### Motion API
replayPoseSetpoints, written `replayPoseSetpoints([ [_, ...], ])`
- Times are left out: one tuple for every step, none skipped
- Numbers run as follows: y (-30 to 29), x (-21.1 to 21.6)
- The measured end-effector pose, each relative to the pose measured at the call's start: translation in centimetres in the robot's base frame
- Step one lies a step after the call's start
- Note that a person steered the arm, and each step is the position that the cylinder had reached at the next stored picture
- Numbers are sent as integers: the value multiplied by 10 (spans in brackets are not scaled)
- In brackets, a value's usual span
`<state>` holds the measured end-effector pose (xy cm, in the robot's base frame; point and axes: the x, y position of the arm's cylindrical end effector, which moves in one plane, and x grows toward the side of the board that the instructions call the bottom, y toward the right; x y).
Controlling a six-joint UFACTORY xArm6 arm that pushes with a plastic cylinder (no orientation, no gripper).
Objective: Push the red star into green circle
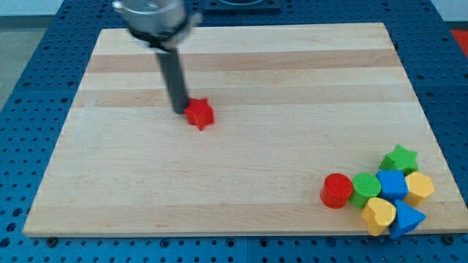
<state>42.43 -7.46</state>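
My tip [179, 111] touches the red star [199, 114] at its 10 o'clock side; a bare rod, it holds nothing. The star sits upper-left of the board's [110, 183] middle, well clear of every edge. Bare wood runs toward 4 o'clock to the green circle [365, 188], packed between the red cylinder [337, 191] and blue cube [393, 184] near the 5 o'clock corner.

Red star [199, 114]; green circle [365, 188] — pale striped wooden board [241, 168]; dark rod, my tip [179, 111].
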Motion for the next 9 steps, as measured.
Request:
replayPoseSetpoints([
  [86,30],
  [94,36],
  [55,26],
  [24,46],
  [53,67],
  [127,70],
  [166,70],
  [146,68],
  [148,48],
])
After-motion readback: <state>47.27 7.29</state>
